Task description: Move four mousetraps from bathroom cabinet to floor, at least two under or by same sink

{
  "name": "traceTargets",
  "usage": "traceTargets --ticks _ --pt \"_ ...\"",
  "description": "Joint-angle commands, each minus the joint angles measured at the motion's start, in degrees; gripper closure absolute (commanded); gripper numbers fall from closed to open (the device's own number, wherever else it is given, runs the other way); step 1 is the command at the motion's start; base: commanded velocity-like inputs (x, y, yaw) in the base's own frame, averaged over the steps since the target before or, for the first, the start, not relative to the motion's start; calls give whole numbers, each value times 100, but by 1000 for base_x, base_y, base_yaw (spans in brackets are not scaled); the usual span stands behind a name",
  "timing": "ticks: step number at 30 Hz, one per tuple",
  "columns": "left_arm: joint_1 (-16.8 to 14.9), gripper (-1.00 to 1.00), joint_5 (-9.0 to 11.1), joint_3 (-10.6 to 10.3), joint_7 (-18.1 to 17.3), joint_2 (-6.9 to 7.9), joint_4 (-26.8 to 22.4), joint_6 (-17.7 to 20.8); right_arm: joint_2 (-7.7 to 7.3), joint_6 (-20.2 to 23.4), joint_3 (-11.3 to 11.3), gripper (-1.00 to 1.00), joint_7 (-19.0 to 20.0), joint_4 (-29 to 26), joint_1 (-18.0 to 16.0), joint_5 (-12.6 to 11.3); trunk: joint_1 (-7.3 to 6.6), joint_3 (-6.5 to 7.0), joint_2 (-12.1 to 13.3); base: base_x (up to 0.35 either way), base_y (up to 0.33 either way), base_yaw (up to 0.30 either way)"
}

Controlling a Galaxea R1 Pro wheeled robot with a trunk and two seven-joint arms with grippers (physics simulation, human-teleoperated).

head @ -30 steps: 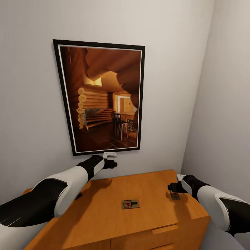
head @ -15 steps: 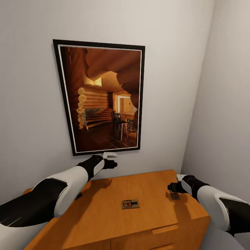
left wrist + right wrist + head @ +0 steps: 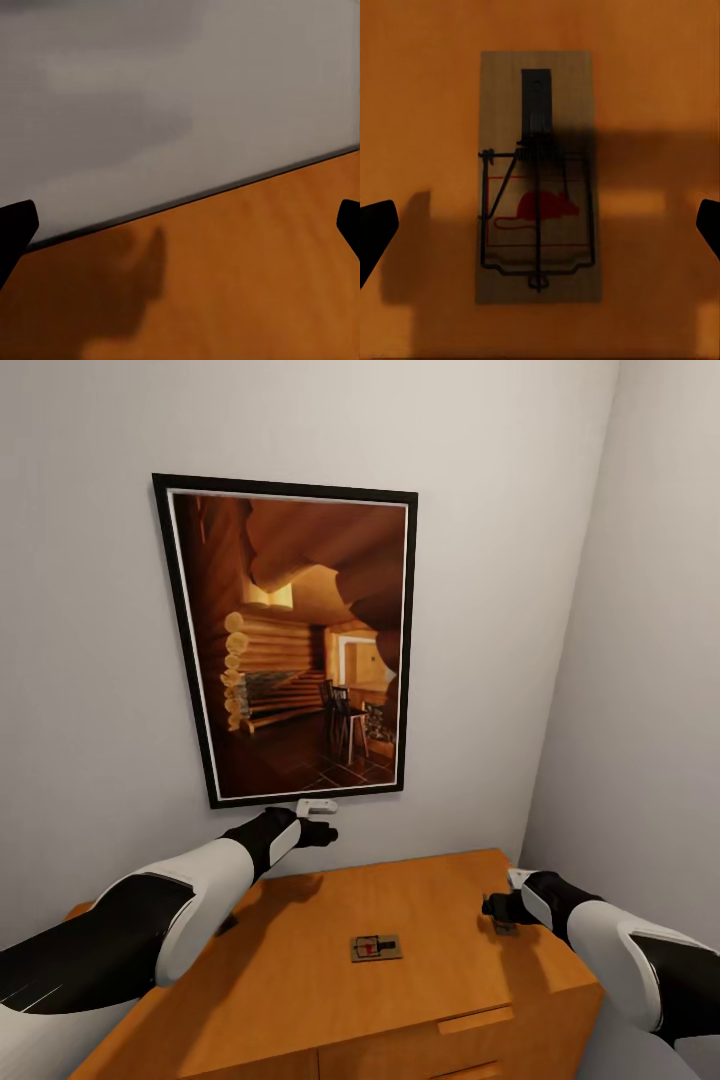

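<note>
The right end effector (image 3: 497, 908) hovers released over a mousetrap (image 3: 538, 176) on the cabinet (image 3: 300, 1000). The left end effector (image 3: 325, 830) is released near the wall.

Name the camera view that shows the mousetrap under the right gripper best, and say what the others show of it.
The right wrist view: the mousetrap lies flat on the cabinet top, board, wire and red mouse print sharp between the open fingertips. In the head view it is a small sliver beneath the right gripper. The left wrist view looks at cabinet top and wall.

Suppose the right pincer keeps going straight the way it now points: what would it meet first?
Most likely the mousetrap lying flat on the cabinet top, centred between the right pincer's open fingertips.
</note>
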Motion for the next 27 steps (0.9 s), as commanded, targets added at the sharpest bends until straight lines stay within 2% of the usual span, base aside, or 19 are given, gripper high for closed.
traceTargets --ticks 1,27 --pt "-1 -100 50 -49 -5 0 -5 25 -2 -4 -44 -100 20 11 3 61 2 -2 -4 0 0 0" --pt "-1 -100 38 -50 3 0 -3 34 -9 -64 -44 -100 22 27 30 60 2 -2 -4 0 0 0"
